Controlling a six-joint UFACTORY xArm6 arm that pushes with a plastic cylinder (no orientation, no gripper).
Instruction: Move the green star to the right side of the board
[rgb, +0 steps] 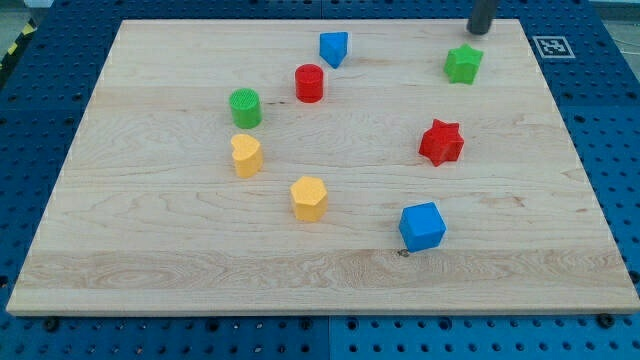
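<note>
The green star (463, 64) lies on the wooden board (150, 220) near the view's top right. My tip (479, 30) is at the view's top edge, just above and slightly right of the green star, a small gap apart from it. Only the lower end of the rod shows.
A red star (441, 142) lies below the green star. A blue cube (422, 226) is lower down. A blue block (334, 48), red cylinder (309, 83), green cylinder (245, 107), yellow heart-like block (246, 155) and yellow hexagonal block (309, 197) lie left of centre. A marker tag (552, 45) sits off the board's top right corner.
</note>
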